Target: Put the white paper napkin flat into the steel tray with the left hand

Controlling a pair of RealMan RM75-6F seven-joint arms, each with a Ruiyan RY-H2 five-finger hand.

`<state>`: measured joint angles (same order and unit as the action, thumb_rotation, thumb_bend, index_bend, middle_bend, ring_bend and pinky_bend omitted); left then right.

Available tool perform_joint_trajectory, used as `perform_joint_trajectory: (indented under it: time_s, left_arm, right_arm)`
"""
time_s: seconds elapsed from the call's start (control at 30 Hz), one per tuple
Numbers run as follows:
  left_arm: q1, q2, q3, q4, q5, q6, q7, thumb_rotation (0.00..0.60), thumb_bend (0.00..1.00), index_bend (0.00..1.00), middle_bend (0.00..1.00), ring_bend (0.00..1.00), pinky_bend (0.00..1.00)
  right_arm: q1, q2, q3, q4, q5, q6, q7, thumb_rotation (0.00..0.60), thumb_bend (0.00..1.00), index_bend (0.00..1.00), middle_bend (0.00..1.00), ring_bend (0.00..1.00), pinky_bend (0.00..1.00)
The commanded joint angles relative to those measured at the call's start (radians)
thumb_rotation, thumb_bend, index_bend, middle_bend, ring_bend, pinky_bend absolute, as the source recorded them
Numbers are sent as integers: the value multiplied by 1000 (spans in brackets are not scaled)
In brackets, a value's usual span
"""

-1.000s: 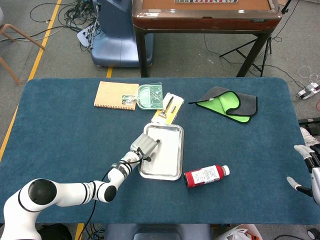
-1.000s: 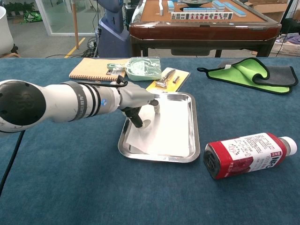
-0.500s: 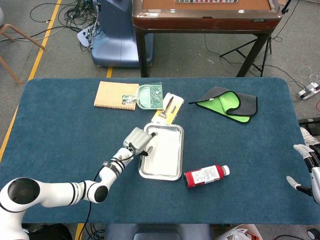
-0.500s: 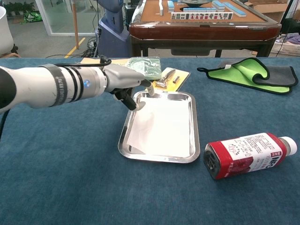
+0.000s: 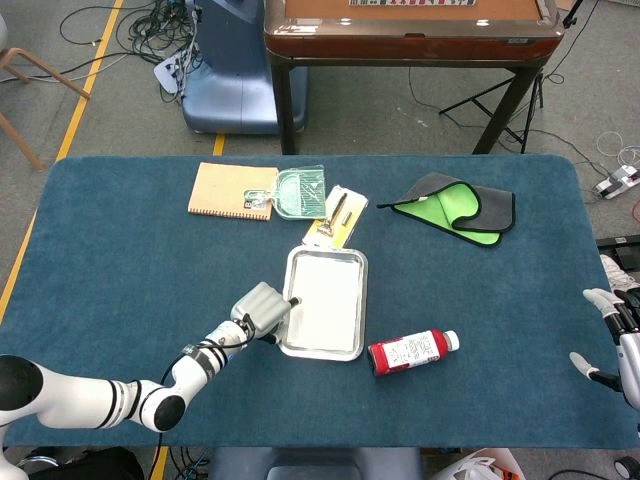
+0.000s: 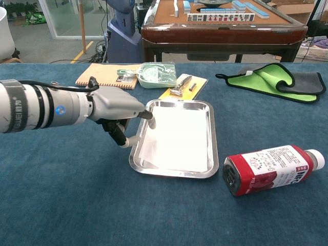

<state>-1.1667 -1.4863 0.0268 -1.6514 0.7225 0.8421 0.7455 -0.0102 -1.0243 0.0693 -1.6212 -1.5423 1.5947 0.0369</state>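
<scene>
While the napkin (image 6: pixel 177 136) lies flat in the tray (image 6: pixel 212 163), the left hand (image 6: pixel 117 108) hovers beside its rim, holding nothing, fingers loose.

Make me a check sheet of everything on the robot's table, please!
Surface: blue felt-covered table, flat.
Job's things: white paper napkin lies flat inside the shiny steel tray.
Clutter: red plastic bottle with white cap on its side beside the tray; tan spiral notebook; pale green packet; yellow card with a metal tool; green and grey cloth.
Robot hands: left robot hand at the tray's left edge, holding nothing; right robot hand at the table's far right edge, fingers apart, holding nothing.
Cables: black wires on the floor behind the table.
Surroundings: brown mahjong table; blue machine base.
</scene>
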Motion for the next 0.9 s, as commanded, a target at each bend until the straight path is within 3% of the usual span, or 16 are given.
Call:
perform_joint_trajectory:
  time_s: [0.03,0.43,0.9]
  left_arm:
    - [-1,22,22,-30,13,-8,16,354,465,203,985,918,992]
    - [-6,48,58,-103,36,-19,26,353,465,215,987,919,992]
    - [-18,27,87,-95,11,-23,50,355,466,215,987,919,992]
  right_arm:
    - [0,-1,0,0,0,-1,0,600,51,203,208,129,143]
    - [-1,-6,-1,8,0,2,6,600,50,203,208,129,143]
    - [-5,-3,-2,8,1,6,7,600,50,203,208,129,143]
